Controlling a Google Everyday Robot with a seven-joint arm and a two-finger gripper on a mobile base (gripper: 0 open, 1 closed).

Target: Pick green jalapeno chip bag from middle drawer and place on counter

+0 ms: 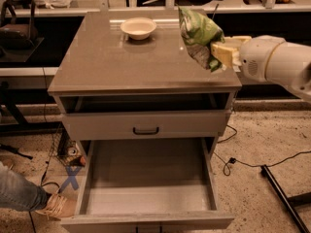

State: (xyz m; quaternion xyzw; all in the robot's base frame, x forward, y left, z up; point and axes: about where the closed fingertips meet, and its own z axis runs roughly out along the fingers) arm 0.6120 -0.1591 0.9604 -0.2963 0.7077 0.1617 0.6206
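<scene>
The counter [121, 62] is serving as the reference for every position given here. Below the counter's front edge, the middle drawer [146, 174] is standing pulled out. The robot arm [277, 64] is reaching in from beyond the counter's right side. The green jalapeno chip bag [198, 33] is hanging above the counter's right edge, toward the back corner and apparently clear of the surface. The gripper [218, 52] is pinching the bag's lower right part, just at the counter's right edge. The white bowl [138, 27] is sitting at the counter's back middle, well apart from the bag, so a collision is looking unlikely.

The main risk is probably lying in the release point. With the bag hovering right over the counter's edge, letting go here is likely inviting a fall off the right side. Crumpled foil held by one corner may also be prone to slipping. The bag's long axis is running steeply upright, its top leaning toward the counter's back left and its lower end pointing toward the counter's right edge
</scene>
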